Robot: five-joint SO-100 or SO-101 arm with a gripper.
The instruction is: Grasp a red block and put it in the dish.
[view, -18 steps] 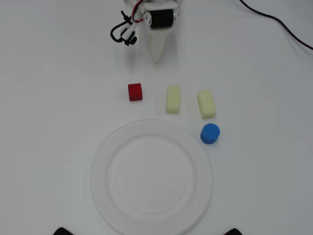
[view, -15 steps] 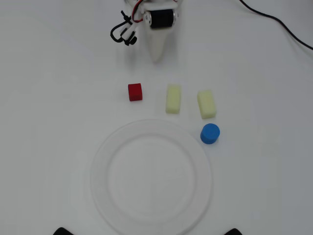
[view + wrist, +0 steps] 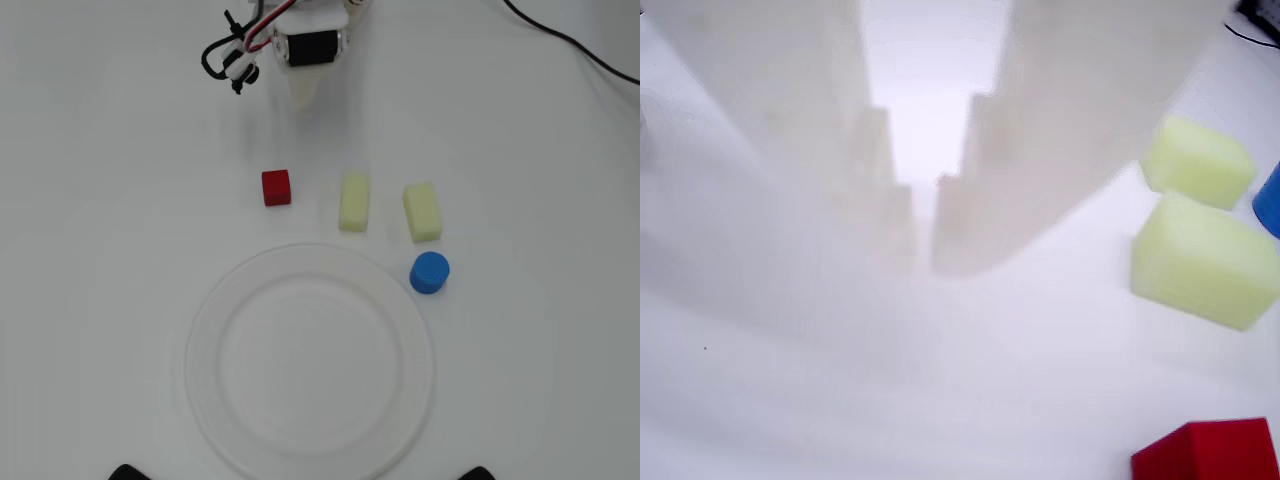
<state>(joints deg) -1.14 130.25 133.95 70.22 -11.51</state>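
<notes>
Red block loose on the table, gripper empty above it.

Overhead view: your red block (image 3: 276, 187), a cube with no long axis, sits square to the frame, above the dish (image 3: 310, 362) rim, left of two pale yellow blocks (image 3: 354, 202). Gripper (image 3: 305, 95) is well apart, up-frame.
Wrist view: your gripper (image 3: 923, 262) fingers nearly closed, narrow gap, holding nothing; red block (image 3: 1210, 452) at bottom right.

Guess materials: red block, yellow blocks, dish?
Red block: likely foam or printed plastic, matte, faintly textured faces. Yellow blocks: probably soft foam, with rounded edges and a porous-looking surface. Dish: white, smooth, slight sheen; plastic or ceramic, can't tell.
</notes>
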